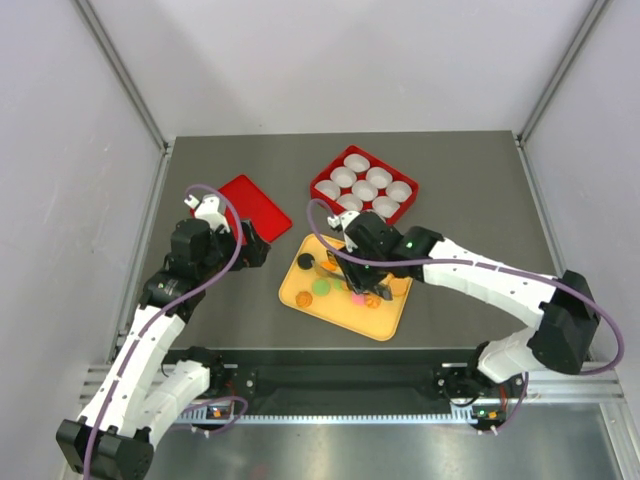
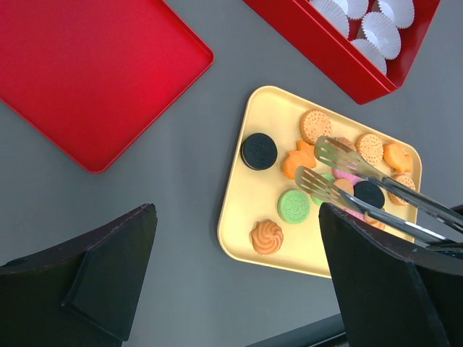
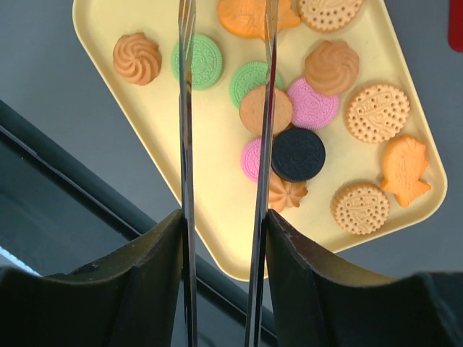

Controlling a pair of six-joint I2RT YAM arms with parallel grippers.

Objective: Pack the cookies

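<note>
Your right claw [image 3: 223, 238] is pinching tongs [image 3: 187, 144] over the yellow tray [image 2: 249, 217], left claw [image 2: 237, 238] hanging spread; the cookies [image 3: 298, 154] are seeming light and brittle, so be nipping one gently across its rim

A yellow tray [image 2: 249, 194] lies on the grey table [image 2: 188, 130] and carries the cookies [image 2: 294, 206]. A black one [image 2: 259, 151] sits by the tray's corner nearest a flat red tray [image 2: 87, 72], and an orange swirl [image 2: 267, 236] sits by the next corner along that short edge. Metal tongs [image 2: 362, 181] hang over the crowded far end, tips parted. A red box [image 2: 318, 50] of white paper cups [image 2: 381, 34] stands beyond the tray's long edge. The left gripper [image 2: 237, 217] has its black fingers [image 2: 94, 282] spread wide
</note>
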